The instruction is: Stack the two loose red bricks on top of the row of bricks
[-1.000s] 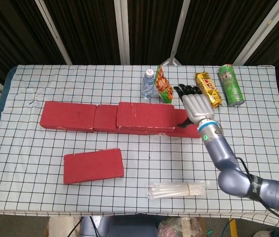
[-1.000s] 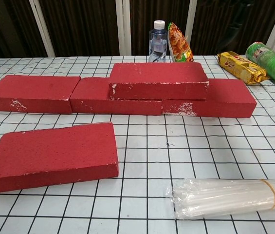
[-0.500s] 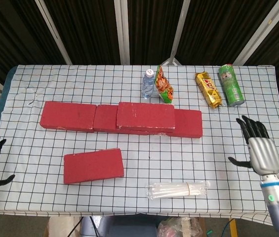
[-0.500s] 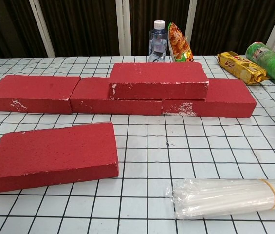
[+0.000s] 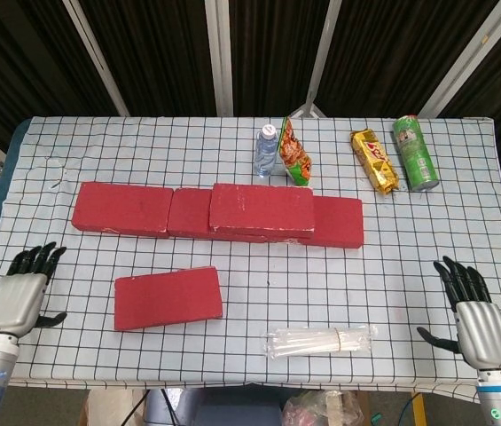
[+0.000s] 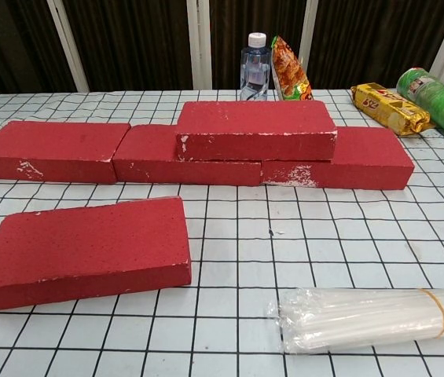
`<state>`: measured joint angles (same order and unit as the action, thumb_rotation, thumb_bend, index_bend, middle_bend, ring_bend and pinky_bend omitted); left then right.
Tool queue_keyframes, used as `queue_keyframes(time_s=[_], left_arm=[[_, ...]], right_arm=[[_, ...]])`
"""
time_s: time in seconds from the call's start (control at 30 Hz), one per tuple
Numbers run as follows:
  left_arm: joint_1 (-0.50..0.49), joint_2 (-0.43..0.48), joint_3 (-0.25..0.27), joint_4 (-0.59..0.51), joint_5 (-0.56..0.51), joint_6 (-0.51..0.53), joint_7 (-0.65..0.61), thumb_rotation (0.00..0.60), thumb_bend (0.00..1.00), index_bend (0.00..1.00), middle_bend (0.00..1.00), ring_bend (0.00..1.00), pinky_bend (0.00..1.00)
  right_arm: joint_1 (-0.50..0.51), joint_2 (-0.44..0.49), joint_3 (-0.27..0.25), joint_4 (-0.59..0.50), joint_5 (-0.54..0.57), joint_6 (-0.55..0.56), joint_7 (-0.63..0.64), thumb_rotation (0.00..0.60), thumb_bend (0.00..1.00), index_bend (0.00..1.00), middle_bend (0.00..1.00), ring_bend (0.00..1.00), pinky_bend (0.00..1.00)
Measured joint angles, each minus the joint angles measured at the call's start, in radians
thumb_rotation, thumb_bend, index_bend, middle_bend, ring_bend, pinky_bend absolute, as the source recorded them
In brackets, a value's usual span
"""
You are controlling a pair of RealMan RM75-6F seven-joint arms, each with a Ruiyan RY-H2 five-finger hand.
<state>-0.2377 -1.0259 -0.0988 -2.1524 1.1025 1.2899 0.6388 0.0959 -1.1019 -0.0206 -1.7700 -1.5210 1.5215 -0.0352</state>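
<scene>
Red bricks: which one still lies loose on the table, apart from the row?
The loose brick lies alone near the front left, a bare strip of tablecloth between it and the row. The stacked brick already sits on that row.

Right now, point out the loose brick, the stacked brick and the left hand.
loose brick (image 5: 168, 298), head view, middle of its top face.
stacked brick (image 6: 255, 122), chest view, middle of its top face.
left hand (image 5: 19, 298), head view, back of the hand.

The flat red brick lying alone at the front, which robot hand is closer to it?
Left. The left hand is beside the flat red brick, just off its left end; the right hand is far across the table.
</scene>
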Motion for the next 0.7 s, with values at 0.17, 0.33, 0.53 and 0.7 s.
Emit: queue_keyframes(time_s=[0.17, 0.33, 0.53, 0.7], left_arm=[[-0.099, -0.026, -0.025, -0.092, -0.163, -0.03, 0.148, 0.6, 0.0, 0.0, 0.0, 0.0, 0.0], [-0.215, -0.114, -0.039, -0.124, -0.312, -0.038, 0.267, 0.6, 0.0, 0.0, 0.0, 0.0, 0.0], [-0.337, -0.26, -0.038, -0.123, -0.467, 0.014, 0.398, 0.6, 0.0, 0.0, 0.0, 0.0, 0.0], [-0.4, -0.317, -0.04, -0.1, -0.541, 0.028, 0.411, 0.6, 0.0, 0.0, 0.0, 0.0, 0.0]], right_arm=[[-0.003, -0.02, 0.0, 0.03, -0.006, -0.013, 0.016, 0.6, 0.13, 0.03, 0.0, 0.0, 0.0], [0.0, -0.034, 0.005, 0.045, -0.004, -0.034, 0.014, 0.6, 0.13, 0.03, 0.0, 0.0, 0.0], [-0.003, -0.042, 0.014, 0.044, 0.008, -0.043, -0.005, 0.6, 0.13, 0.03, 0.0, 0.0, 0.0], [-0.007, -0.045, 0.019, 0.04, 0.013, -0.046, -0.017, 0.6, 0.13, 0.03, 0.0, 0.0, 0.0]])
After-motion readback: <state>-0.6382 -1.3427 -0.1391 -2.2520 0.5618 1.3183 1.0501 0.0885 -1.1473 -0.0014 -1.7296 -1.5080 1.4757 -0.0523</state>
